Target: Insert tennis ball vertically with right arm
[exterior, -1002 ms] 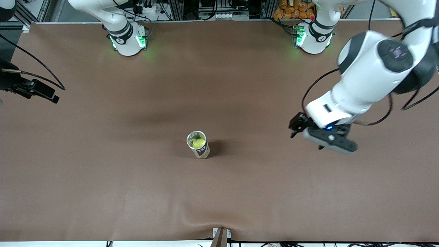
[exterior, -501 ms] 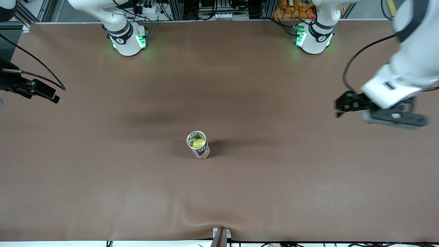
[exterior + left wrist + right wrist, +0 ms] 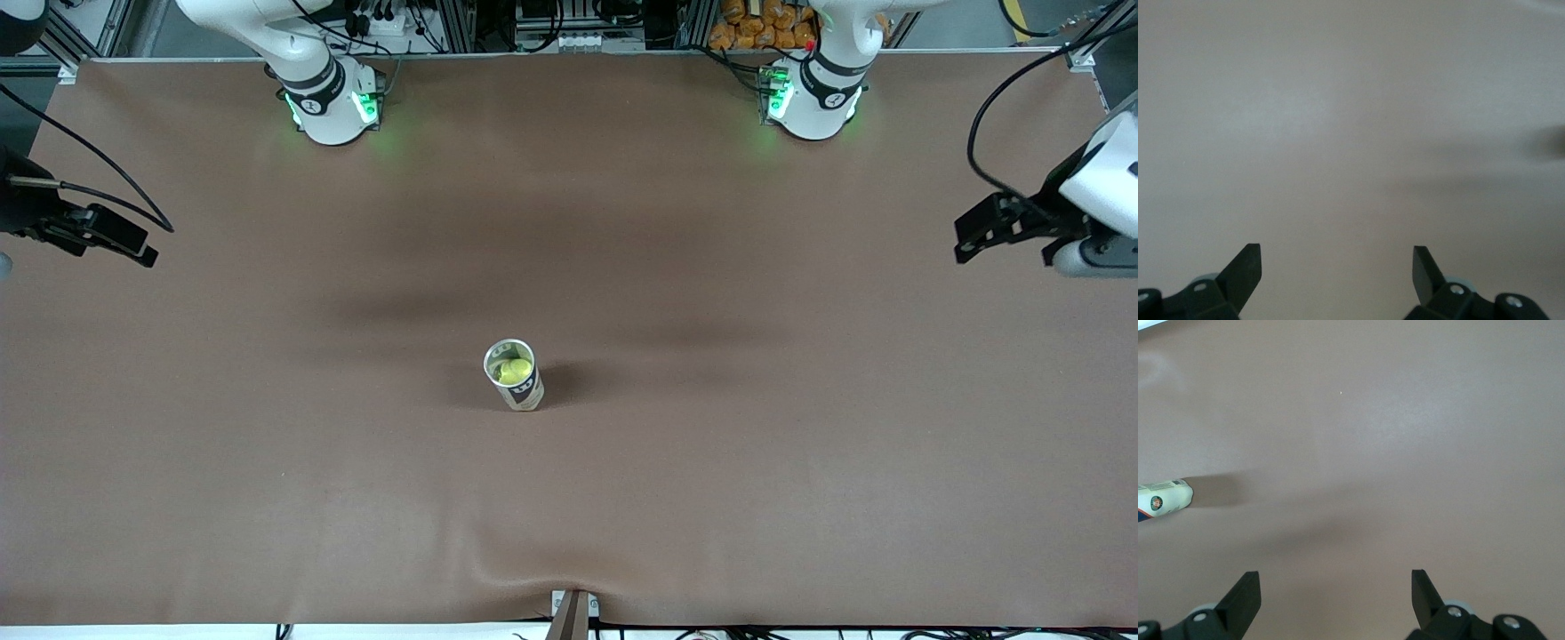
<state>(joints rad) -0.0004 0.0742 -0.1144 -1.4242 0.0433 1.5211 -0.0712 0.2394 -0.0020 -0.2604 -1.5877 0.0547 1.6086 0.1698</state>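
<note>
A white tube can (image 3: 524, 391) stands upright near the middle of the brown table. A yellow-green tennis ball (image 3: 513, 370) sits inside its open top. My right gripper (image 3: 142, 254) is open and empty over the table's edge at the right arm's end, well apart from the can. Its wrist view shows the open gripper (image 3: 1336, 587) over bare mat, with the can (image 3: 1165, 499) at the picture's edge. My left gripper (image 3: 967, 238) is open and empty over the left arm's end of the table. Its wrist view shows the open gripper (image 3: 1336, 263) over bare mat only.
The brown mat (image 3: 711, 498) covers the whole table. The two arm bases (image 3: 333, 102) (image 3: 813, 98) stand at the edge farthest from the front camera. A small bracket (image 3: 573, 613) sits at the mat's nearest edge, where the mat bulges slightly.
My left arm has swung away from the can, out toward the left arm's end of the table. The right arm, the can and the ball have not moved.
</note>
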